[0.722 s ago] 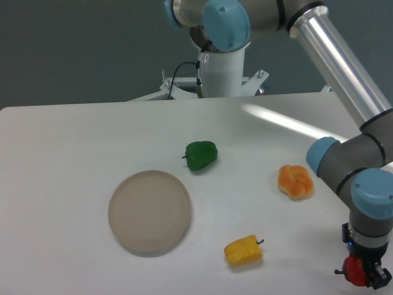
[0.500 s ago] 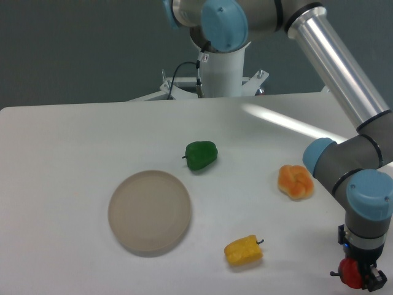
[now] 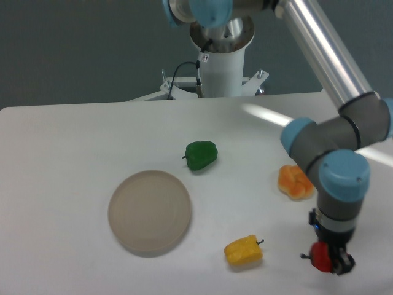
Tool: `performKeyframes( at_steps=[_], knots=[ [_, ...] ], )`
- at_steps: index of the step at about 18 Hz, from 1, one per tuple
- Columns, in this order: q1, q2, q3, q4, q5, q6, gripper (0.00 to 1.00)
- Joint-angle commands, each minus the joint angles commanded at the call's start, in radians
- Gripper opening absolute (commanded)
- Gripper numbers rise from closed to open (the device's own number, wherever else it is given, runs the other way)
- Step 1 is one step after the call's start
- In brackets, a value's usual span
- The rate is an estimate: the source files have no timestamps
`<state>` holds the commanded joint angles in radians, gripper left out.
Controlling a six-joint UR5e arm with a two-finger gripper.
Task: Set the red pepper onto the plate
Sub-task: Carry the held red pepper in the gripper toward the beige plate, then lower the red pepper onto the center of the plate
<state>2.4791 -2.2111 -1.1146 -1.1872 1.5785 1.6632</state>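
On the white bench (image 3: 73,147), the arm reaches down at the near right, and its black two-finger gripper (image 3: 328,261) has its jaws clenched on the small glossy red toy pepper (image 3: 320,256), whose short dark stem points left. The red pepper sits between the jaws at the lower right of the view, near the bench's front edge; it is lifted well off the bench surface. The flat round beige-grey plate (image 3: 150,212) with a low rim lies well apart from it, on the left half of the bench, with nothing on it. Between the plate and the gripper, near the front, lies a yellow toy pepper (image 3: 243,251) on its side, stem toward the right. An orange lobed toy pepper (image 3: 293,182) rests behind the gripper, partly hidden by the arm's grey and blue wrist joint. A dark green toy pepper (image 3: 201,154) lies just beyond the plate, toward the middle of the bench.
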Motion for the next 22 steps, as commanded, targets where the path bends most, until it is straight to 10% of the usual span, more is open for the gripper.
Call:
performKeyframes(
  at_steps=[8,15,22],
  knots=[
    [-0.212,0.188,-0.228,-0.028,-0.002,-0.336,0.37],
    [-0.408,0.142,-0.241,0.023,-0.006,-0.643,0.38],
    [-0.434,0.07,-0.255,0.147,-0.034,-0.668,0.38]
  ],
)
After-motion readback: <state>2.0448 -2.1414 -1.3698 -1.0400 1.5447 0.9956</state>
